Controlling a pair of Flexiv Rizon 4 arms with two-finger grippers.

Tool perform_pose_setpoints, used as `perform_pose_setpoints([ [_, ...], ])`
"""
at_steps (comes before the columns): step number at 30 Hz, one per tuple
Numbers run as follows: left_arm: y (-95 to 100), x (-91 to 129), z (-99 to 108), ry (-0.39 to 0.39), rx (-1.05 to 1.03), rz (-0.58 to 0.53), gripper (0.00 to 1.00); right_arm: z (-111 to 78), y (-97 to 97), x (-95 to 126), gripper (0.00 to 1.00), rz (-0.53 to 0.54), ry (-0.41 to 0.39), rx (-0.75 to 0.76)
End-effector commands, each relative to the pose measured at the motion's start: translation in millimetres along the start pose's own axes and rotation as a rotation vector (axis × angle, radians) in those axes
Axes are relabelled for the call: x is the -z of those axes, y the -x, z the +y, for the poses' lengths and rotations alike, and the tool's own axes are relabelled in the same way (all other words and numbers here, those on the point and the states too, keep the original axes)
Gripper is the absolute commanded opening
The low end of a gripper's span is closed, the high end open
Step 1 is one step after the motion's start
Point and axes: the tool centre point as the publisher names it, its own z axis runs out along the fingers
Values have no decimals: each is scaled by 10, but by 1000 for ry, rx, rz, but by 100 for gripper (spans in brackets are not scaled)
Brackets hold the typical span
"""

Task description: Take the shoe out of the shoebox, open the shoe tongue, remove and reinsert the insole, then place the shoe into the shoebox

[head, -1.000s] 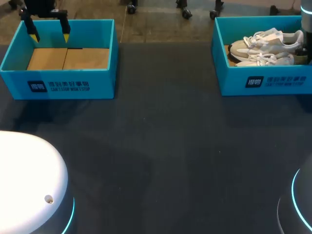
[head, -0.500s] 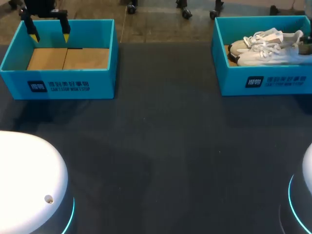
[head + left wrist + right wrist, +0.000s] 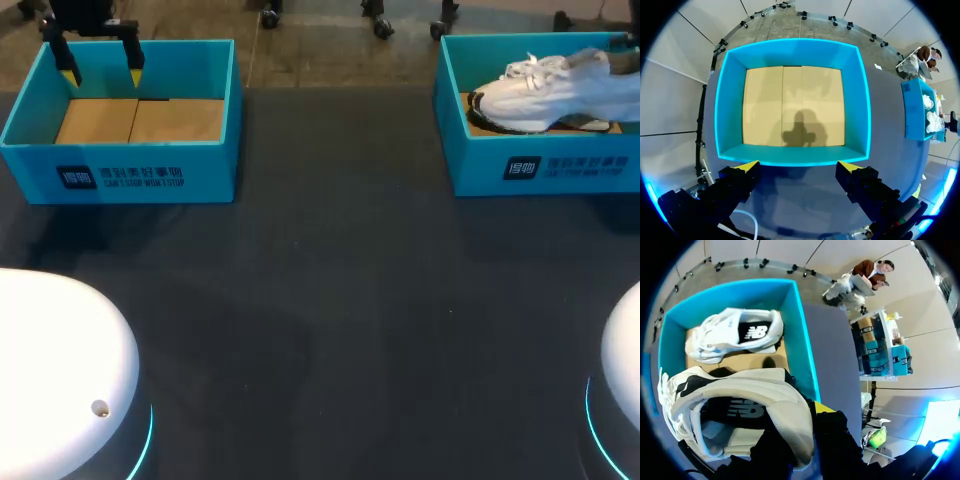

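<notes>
A white shoe (image 3: 558,90) hangs tilted over the right blue shoebox (image 3: 470,165), toe toward the table's middle. In the right wrist view my right gripper (image 3: 801,432) is shut on this shoe (image 3: 740,390) at the heel collar, one yellow fingertip (image 3: 823,407) showing beside it. A second white shoe (image 3: 735,335) sits upright on the cardboard floor of the box (image 3: 799,340). My left gripper (image 3: 101,72) stands open above the near side of the left shoebox (image 3: 130,175). It holds nothing; its fingertips (image 3: 747,166) frame the near wall of that box (image 3: 795,156).
The left shoebox holds only its brown cardboard floor (image 3: 140,120). Dark table surface (image 3: 330,300) stretches between and in front of the two boxes. Both arm bases (image 3: 60,390) rise at the near corners.
My right gripper has lifted one shoe of the pair up off the box floor and tilted it, and the right arm has slid out past the view's right edge. The left arm has not moved.
</notes>
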Motion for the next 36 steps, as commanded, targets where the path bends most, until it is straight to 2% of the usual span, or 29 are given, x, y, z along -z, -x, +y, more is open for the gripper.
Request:
perform_pose_setpoints([
  [1,0,2,3,0,0,-1,100,-27,27,318,0,-6,17,10],
  [7,0,2,3,0,0,-1,100,-30,23,596,0,-14,22,20],
  [14,0,2,3,0,0,-1,100,-116,58,986,0,28,4,4],
  [30,0,2,3,0,0,-1,100,-116,58,986,0,28,4,4],
  [36,0,2,3,0,0,-1,100,-386,-12,1053,0,15,15,42],
])
